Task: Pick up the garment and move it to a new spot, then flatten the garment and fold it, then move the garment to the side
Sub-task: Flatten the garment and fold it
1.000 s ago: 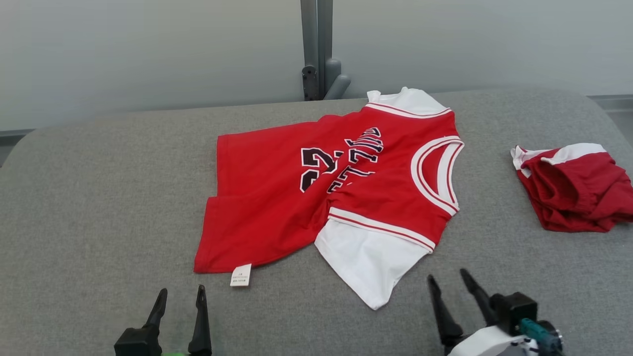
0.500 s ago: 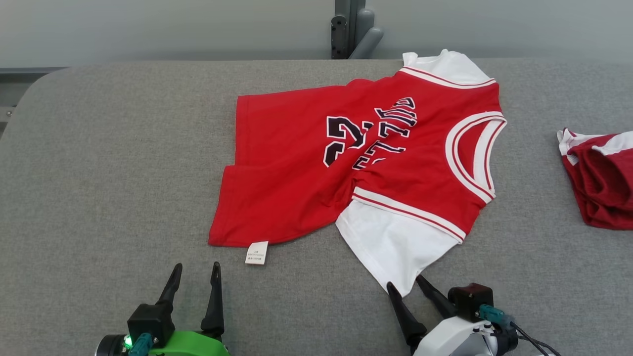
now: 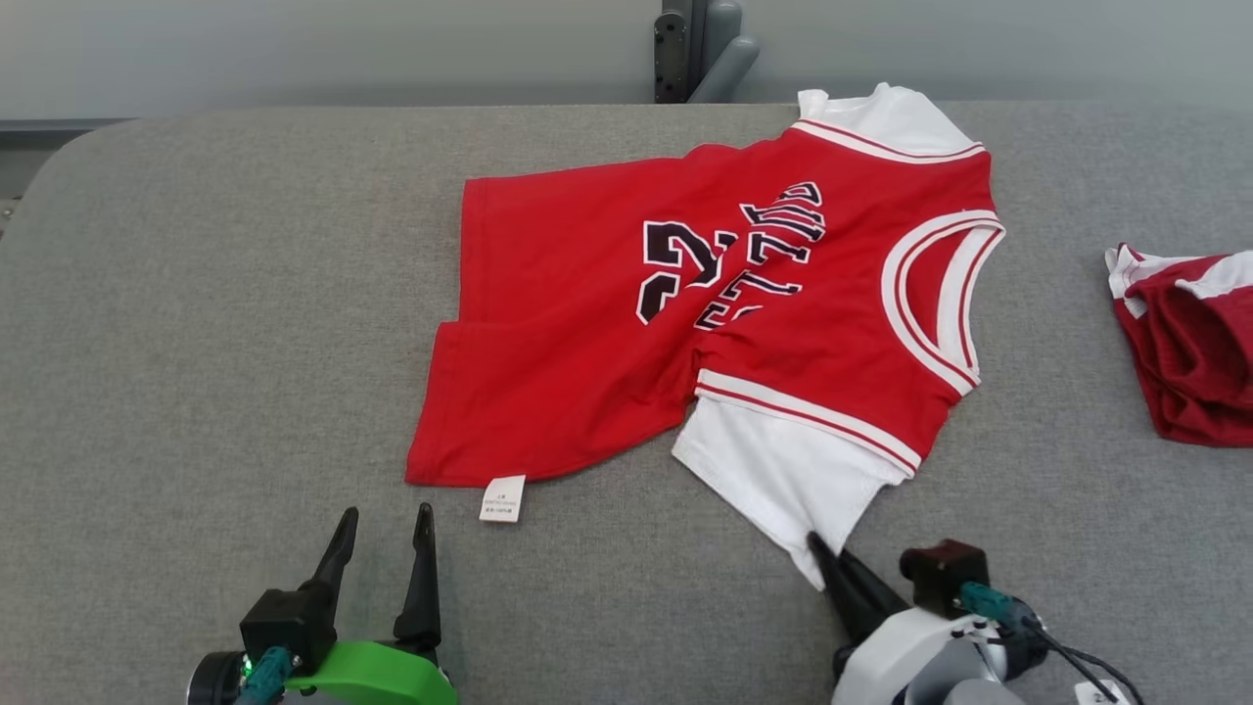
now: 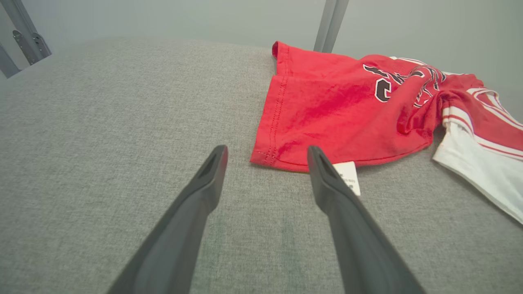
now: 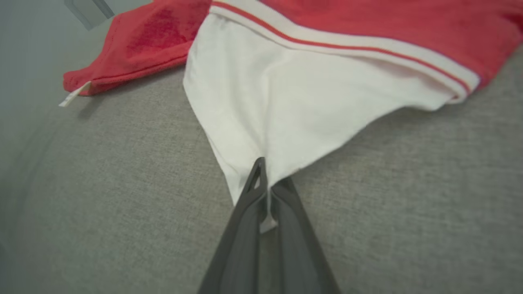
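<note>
Right gripper is pinching the white sleeve tip of the red jersey.
The jersey is lying rumpled on the grey fabric surface; the left gripper is hovering spread wide just short of its hem corner, a grey post and pale wall rising beyond it.

tabletop: grey cloth, before me | jersey: spread mid-surface | red heap: at my right edge

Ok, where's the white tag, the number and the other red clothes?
White tag (image 3: pixel 502 497), head view, its middle.
Number (image 3: pixel 682 274), head view, its middle.
Other red clothes (image 3: pixel 1189 348), head view, its right edge.
</note>
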Tool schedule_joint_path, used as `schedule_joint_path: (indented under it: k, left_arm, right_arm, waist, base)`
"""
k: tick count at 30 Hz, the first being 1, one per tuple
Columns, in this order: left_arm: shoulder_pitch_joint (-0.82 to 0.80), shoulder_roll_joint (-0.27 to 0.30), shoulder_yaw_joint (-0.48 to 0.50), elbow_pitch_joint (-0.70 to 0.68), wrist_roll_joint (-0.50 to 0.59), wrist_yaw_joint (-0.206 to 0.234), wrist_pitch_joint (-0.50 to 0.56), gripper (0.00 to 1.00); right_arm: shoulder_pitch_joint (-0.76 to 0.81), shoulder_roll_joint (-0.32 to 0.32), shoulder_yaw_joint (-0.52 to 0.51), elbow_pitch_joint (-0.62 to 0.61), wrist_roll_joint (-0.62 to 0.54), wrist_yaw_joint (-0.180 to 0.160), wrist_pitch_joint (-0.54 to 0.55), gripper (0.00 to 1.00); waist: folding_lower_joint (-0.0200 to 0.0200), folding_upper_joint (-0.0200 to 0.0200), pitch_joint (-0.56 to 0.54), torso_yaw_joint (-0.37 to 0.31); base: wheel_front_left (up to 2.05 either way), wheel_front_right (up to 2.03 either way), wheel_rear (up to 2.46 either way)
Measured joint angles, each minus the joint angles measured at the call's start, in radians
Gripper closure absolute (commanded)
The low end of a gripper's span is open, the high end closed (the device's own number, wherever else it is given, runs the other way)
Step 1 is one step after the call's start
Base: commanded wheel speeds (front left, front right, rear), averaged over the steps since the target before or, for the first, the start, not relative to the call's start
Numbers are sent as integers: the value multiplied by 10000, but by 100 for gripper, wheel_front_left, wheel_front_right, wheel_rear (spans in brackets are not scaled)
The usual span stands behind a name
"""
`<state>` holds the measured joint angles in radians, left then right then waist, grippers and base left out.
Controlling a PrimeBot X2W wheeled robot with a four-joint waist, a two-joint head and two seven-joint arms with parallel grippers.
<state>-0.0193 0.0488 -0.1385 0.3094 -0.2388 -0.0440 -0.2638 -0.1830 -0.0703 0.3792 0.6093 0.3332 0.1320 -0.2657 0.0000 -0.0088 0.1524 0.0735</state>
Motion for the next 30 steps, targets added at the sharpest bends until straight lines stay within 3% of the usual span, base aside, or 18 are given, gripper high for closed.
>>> schedule_joint_path:
  k: [7,17,28,29,30]
  left_arm:
    - [-117,-2,163,422,-512,-8,-2,0]
    - [-541,-4,731,1085,-1296,33,0,0]
    - [-1061,-2,1453,1707,-1112,31,-2,0]
    - [-1085,-2,1455,1793,-1106,0,0,13]
    - [-1106,-6,1453,1835,-1089,-4,-2,49]
  right_arm:
    - [661,-842,-924,-756,-364,-2,2,100]
    - [989,-1005,-1016,-1237,-485,-4,4,100]
    - [782,-1005,-805,-1419,-458,-2,2,100]
    - [766,-1007,-807,-1427,-449,-2,2,100]
    - [757,-1007,-807,-1434,-447,-2,2,100]
  waist:
    - [0,0,16,-524]
    - [0,0,218,-1274]
    - [0,0,706,-1767]
    - [-1,0,732,-1789]
    - [0,0,757,-1807]
  base:
    - [0,0,0]
    - [0,0,0]
    - [0,0,0]
    - [0,0,0]
    - [0,0,0]
